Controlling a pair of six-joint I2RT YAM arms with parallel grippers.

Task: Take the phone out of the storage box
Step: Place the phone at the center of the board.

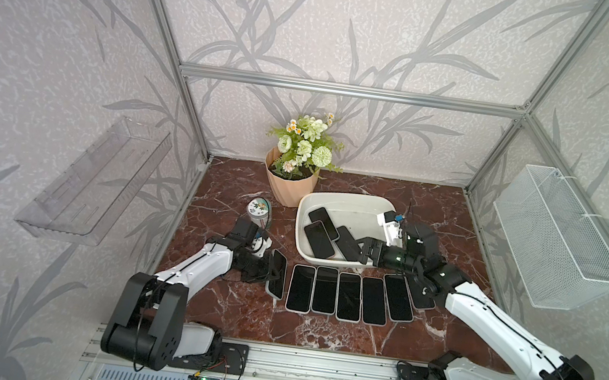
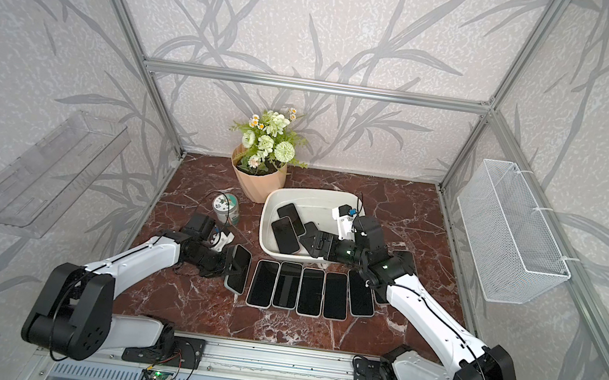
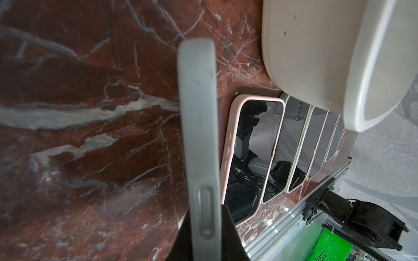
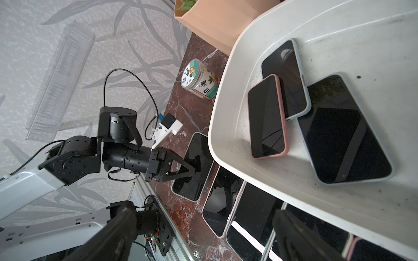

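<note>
The grey-cased phone [image 1: 277,275], a dark-screened slab in a pale grey soft case, is pinched in my left pincer [image 1: 270,271], whose fingers are pressed together on it. My left wrist camera sees it edge-on [image 3: 199,135]. It stands tilted up on a long edge, outside the shallow white plastic storage box [image 1: 346,195], which lies beyond this pincer and to its right. Whether the phone's lower edge touches the red-brown marble tabletop [image 1: 238,318] I cannot tell.

Just behind my left pincer stands a small round tin with a printed lid [image 1: 258,209]. Farther back is a peach-coloured pot of white and green flowers [image 1: 286,192], close beside the box's far left corner.

Just right of the held phone, a row of dark-screened phones [image 1: 349,296] lies flat and side by side in front of the box. The nearest to my left pincer wears a pink case [image 3: 253,158], and the last slips under my right arm.

Three phones lie in the box: a pale-blue-cased phone [image 4: 285,79], a pink-cased phone [image 4: 267,117] resting partly across it, and a larger pale-cased phone [image 4: 343,131] touching the blue one. My right pincer [image 1: 362,249] hangs over the near part of the box with its fingers spread wide, gripping nothing. Those three phones lie just ahead of its tips.
</note>
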